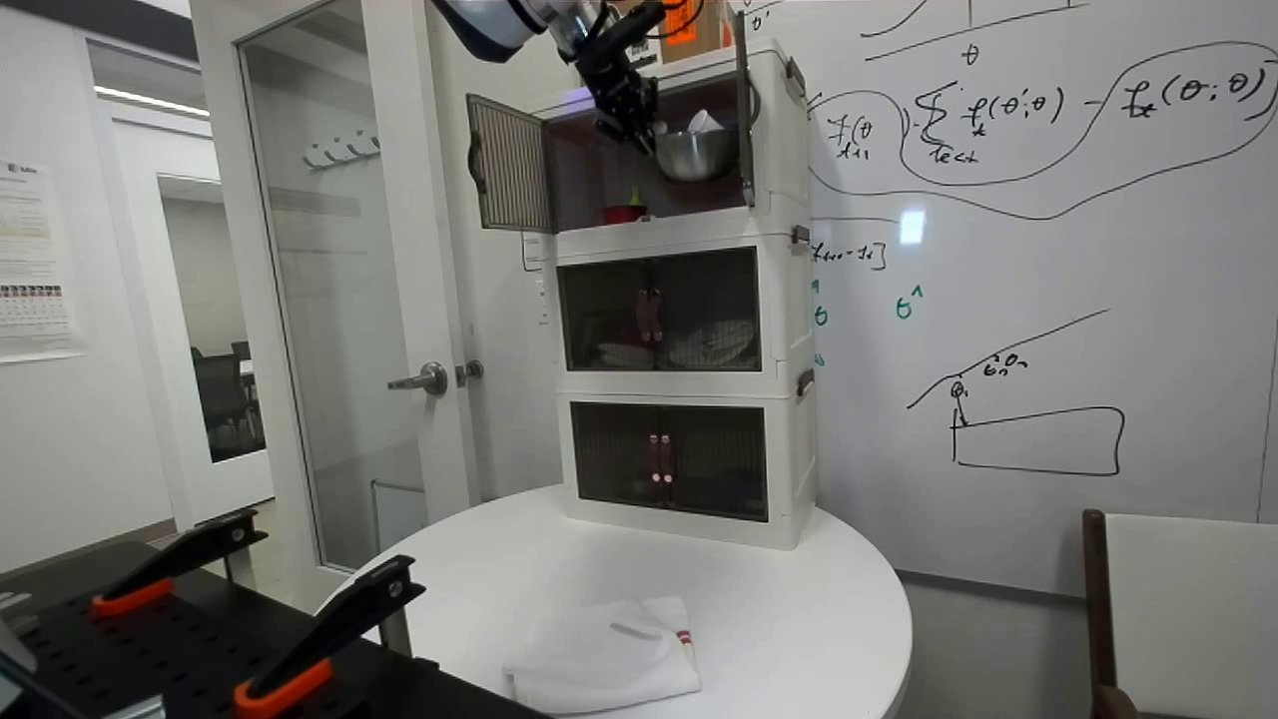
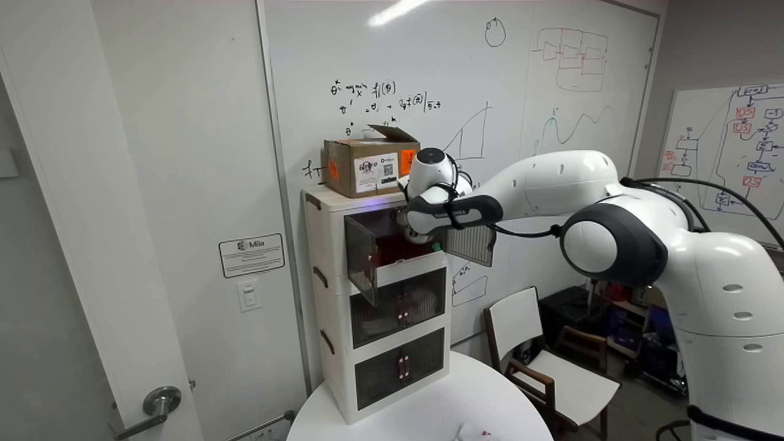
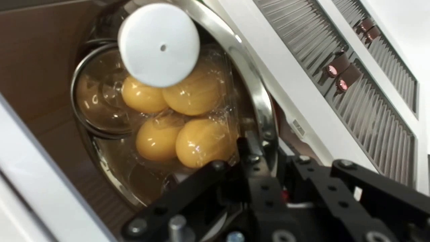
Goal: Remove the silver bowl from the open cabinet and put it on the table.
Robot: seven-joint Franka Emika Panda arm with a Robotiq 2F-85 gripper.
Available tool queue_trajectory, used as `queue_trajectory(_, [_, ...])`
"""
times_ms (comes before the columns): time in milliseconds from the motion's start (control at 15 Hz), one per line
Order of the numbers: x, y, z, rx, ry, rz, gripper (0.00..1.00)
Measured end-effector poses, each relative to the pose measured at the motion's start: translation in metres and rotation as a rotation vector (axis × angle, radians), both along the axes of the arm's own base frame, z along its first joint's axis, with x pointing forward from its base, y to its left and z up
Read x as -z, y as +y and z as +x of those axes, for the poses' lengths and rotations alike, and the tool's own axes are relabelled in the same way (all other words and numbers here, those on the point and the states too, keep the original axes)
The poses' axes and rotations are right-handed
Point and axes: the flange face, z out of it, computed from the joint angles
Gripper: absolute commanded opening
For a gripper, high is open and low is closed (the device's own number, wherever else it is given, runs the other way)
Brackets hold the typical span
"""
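Observation:
The silver bowl (image 1: 694, 158) is in the open top compartment of the white cabinet (image 1: 659, 236). In the exterior view its base appears above the compartment floor. The wrist view shows its shiny rim (image 3: 263, 107) and its contents: yellow round items (image 3: 198, 143) in clear plastic, a white round piece (image 3: 159, 45) and a clear round thing with a metal rim (image 3: 104, 94). My gripper (image 3: 269, 145) has one finger inside and one outside the rim, closed on it. In an exterior view the gripper (image 1: 647, 140) is at the bowl's side. The round white table (image 1: 799, 619) stands below.
The top doors (image 1: 511, 165) (image 1: 744, 110) stand open on both sides of the compartment. A red item (image 1: 624, 214) with something green lies on the compartment floor. A white cloth (image 1: 614, 654) lies on the table. A cardboard box (image 2: 370, 165) sits on the cabinet. A chair (image 2: 520, 315) stands beside the table.

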Motion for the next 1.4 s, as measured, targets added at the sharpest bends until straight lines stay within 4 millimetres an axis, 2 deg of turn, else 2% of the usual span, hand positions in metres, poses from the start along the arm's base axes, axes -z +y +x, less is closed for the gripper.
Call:
queue_trajectory(200, [0.006,0.018,-0.020,0.022,0.050,0.018,0.03])
queue_trajectory(400, [0.022,0.042,-0.043,0.067,0.111,0.022,0.03])
queue_trajectory(800, [0.063,0.065,-0.095,0.344,0.151,-0.029,0.03])
queue_trajectory(1133, [0.126,0.077,-0.129,0.528,0.210,-0.022,0.03])
queue_trajectory(1400, [0.187,0.072,-0.138,0.541,0.218,-0.030,0.03])
